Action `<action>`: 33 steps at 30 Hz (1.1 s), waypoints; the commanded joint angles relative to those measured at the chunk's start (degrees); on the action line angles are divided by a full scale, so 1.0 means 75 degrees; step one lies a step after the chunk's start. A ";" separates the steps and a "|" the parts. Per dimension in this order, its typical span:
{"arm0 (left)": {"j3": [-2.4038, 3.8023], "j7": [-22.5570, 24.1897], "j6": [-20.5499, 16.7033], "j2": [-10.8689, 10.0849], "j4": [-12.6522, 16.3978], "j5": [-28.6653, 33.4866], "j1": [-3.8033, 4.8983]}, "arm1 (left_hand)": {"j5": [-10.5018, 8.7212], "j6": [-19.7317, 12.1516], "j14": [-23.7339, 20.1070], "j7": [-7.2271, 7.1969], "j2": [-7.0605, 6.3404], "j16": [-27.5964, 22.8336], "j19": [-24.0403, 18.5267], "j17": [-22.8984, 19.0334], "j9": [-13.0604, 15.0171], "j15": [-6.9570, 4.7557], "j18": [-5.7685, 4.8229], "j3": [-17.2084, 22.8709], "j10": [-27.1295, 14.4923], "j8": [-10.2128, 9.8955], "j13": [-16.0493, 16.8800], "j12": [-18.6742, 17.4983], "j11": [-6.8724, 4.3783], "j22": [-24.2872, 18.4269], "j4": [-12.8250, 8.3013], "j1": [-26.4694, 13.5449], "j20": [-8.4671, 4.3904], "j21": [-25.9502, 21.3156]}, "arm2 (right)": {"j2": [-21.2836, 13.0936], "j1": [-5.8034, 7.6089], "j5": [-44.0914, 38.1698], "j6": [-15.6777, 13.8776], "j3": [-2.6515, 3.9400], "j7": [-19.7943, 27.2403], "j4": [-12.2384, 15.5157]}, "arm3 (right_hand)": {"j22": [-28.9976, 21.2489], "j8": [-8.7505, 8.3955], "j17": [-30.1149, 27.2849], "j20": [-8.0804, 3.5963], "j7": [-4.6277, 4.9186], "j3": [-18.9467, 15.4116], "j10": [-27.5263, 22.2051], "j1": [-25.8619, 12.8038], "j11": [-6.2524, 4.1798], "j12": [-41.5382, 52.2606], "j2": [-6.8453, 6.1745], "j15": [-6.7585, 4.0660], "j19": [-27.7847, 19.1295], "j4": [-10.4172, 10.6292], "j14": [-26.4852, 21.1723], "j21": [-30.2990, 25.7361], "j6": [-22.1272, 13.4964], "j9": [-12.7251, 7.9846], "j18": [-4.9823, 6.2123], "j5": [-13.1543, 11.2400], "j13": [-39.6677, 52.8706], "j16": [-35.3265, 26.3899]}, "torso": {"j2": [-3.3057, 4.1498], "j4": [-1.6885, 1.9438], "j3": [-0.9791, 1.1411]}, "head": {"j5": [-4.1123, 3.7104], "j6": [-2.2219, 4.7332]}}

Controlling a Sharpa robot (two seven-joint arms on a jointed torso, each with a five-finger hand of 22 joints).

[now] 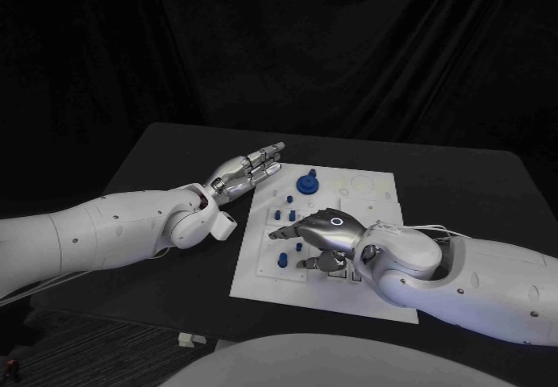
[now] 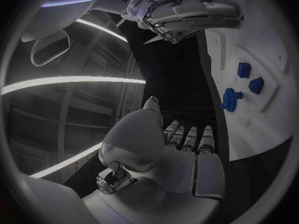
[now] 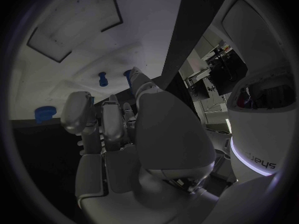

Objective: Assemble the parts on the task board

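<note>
Right hand (image 1: 328, 230) hovers low over the task board (image 1: 372, 292), fingers curled down towards the small blue parts (image 1: 283, 216) just beneath and beside them, holding nothing I can see, while the left hand (image 1: 244, 173) waits flat off the board's left edge, fingers straight together

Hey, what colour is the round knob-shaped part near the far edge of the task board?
Blue. The knob-shaped part shows best in the head view.

The left hand (image 2: 168, 154) is flat, fingers straight, holding nothing. Several blue parts (image 2: 243, 84) sit on the white board (image 2: 261, 40). The right hand (image 2: 187, 12) hangs above it.
</note>
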 commanded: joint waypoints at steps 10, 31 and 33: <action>0.0007 0.0159 0.0034 -0.0126 0.0091 0.0041 -0.0019 | 0.0035 0.0064 -0.0003 0.0038 0.0038 -0.0028 -0.0022 -0.0007 0.0017 0.0017 0.0093 0.0020 -0.0025 0.0044 -0.0012 -0.0026 0.0048 -0.0008 -0.0017 0.0040 0.0052 -0.0025 | -0.1719 0.0789 0.1080 -0.1470 0.0022 0.0097 0.1188 | 0.1156 0.0328 0.0056 -0.0064 0.0495 0.0122 0.1356 0.0166 -0.0202 0.1532 0.0337 -0.0038 0.0110 -0.0029 0.0074 0.0175 0.1941 0.0197 0.0104 0.0535 0.0303 0.0064 | -0.0005 -0.0014 -0.0018 | -0.0153 -0.0002; 0.0007 0.0155 0.0048 -0.0175 0.0123 0.0041 -0.0058 | 0.0040 0.0079 -0.0003 0.0043 0.0041 -0.0028 -0.0022 -0.0007 0.0018 0.0014 0.0096 0.0022 -0.0025 0.0048 -0.0012 -0.0026 0.0050 -0.0008 -0.0015 0.0046 0.0057 -0.0025 | -0.3250 0.0628 0.2532 0.0757 -0.0046 -0.1562 0.0896 | 0.1546 0.1750 0.2861 -0.0533 0.0379 -0.0812 0.6214 -0.2349 -0.0952 1.0975 0.0796 -0.0562 0.0822 0.0888 0.1043 0.1570 0.3119 0.2074 -0.0177 0.0069 1.1455 0.1761 | -0.0013 -0.0017 0.0000 | -0.0430 -0.0002; 0.0007 0.0156 0.0053 -0.0175 0.0123 0.0041 -0.0067 | 0.0044 0.0079 -0.0003 0.0045 0.0046 -0.0028 -0.0022 -0.0007 0.0018 0.0015 0.0098 0.0024 -0.0025 0.0048 -0.0012 -0.0026 0.0052 -0.0008 -0.0013 0.0048 0.0064 -0.0025 | -0.3232 0.0574 0.2536 0.0841 -0.0047 -0.1783 0.0853 | 0.1675 0.2329 0.3114 -0.0578 0.0271 -0.0955 0.6214 -0.2787 -0.0993 1.0975 0.0880 -0.0609 0.1002 0.0942 0.1123 0.2119 0.3161 0.2709 -0.0277 0.0089 1.1455 0.1913 | -0.0011 0.0000 -0.0001 | -0.0460 -0.0002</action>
